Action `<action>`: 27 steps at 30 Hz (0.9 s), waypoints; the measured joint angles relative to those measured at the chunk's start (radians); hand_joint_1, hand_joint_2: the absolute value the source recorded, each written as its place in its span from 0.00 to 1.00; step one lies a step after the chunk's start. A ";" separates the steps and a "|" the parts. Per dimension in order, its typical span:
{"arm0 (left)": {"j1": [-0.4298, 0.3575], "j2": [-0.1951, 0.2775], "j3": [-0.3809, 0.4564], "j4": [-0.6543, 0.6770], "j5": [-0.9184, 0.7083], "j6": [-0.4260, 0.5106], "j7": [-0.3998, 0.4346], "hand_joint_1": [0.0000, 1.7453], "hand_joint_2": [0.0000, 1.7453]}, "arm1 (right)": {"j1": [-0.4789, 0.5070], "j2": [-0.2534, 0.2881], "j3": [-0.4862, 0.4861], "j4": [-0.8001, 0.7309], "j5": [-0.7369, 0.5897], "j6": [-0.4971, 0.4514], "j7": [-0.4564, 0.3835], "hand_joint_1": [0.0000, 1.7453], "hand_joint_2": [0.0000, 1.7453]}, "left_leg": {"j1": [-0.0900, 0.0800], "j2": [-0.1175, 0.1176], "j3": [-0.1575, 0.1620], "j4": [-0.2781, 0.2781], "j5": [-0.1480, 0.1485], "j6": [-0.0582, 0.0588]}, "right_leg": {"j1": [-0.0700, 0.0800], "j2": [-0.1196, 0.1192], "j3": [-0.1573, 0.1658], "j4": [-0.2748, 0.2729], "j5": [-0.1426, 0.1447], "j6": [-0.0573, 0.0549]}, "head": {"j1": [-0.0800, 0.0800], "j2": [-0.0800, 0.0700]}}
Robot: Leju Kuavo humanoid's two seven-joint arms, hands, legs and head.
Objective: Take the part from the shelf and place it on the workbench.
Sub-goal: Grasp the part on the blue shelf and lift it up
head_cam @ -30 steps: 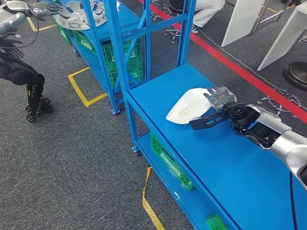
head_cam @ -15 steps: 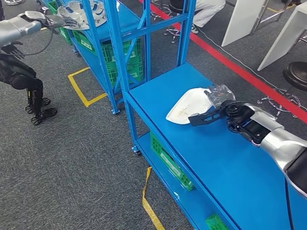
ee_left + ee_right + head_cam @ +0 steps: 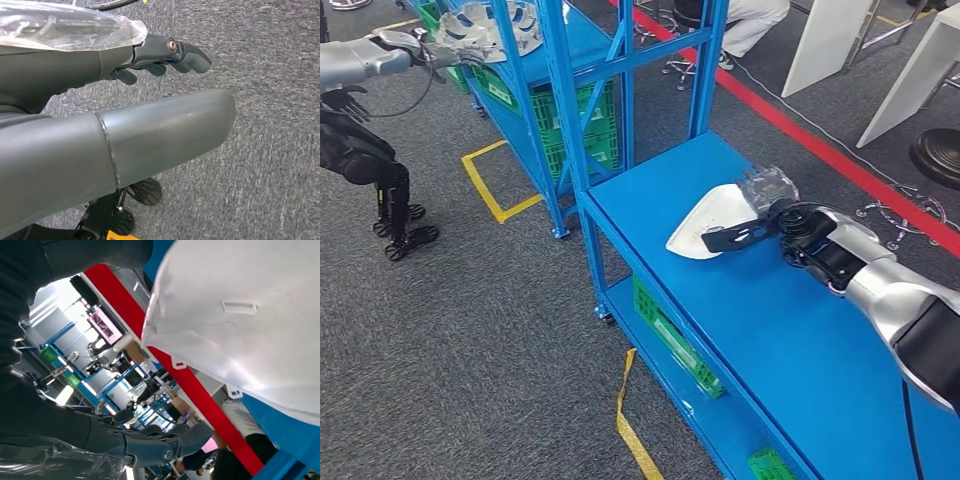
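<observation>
Your white plastic part point(image 3: 712, 222) lies on the blue worktop point(image 3: 788, 350), faint print unreadable; the right robot hand point(image 3: 754, 232) rests released against it; the left robot hand point(image 3: 433, 50) is held released over the bare floor.

Over the past second the right robot hand point(image 3: 746, 232) slides forward along the blue table point(image 3: 773, 360), its dark fingers point(image 3: 724, 239) now reaching farther across the white part point(image 3: 709, 220) than before, and the silver forearm follows it up the table. Another robot's hand point(image 3: 433, 52) moves away from the left edge toward the shelf point(image 3: 546, 60), and its fingertips now lie at the rim of the grey part point(image 3: 482, 25) lying there.
</observation>
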 joint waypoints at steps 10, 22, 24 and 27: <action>-0.002 -0.002 -0.001 0.000 0.004 0.002 0.000 0.00 0.00 | -0.018 0.049 0.000 0.064 0.009 -0.024 -0.027 0.00 1.00 | 0.000 0.000 0.000 0.000 0.000 0.000 | 0.000 0.000 0.000 0.000 0.000 0.000 | 0.000 0.000; -0.003 -0.003 -0.001 0.000 0.009 0.005 0.000 0.00 0.00 | -0.020 0.082 0.000 0.107 0.008 -0.034 -0.043 0.00 1.00 | 0.000 0.000 0.000 0.000 0.000 0.000 | 0.000 0.000 0.000 0.000 0.000 0.000 | 0.000 0.000; -0.003 -0.003 -0.001 0.000 0.009 0.007 0.000 0.00 0.00 | -0.020 0.087 0.000 0.117 0.005 -0.035 -0.044 0.00 1.00 | 0.000 0.000 0.000 0.000 0.000 0.000 | 0.000 0.000 0.000 0.000 0.000 0.000 | 0.000 0.000; -0.004 -0.003 -0.001 0.000 0.009 0.009 0.000 0.00 0.00 | -0.019 0.096 0.000 0.134 0.002 -0.036 -0.046 0.00 1.00 | 0.000 0.000 0.000 0.000 0.000 0.000 | 0.000 0.000 0.000 0.000 0.000 0.000 | 0.000 0.000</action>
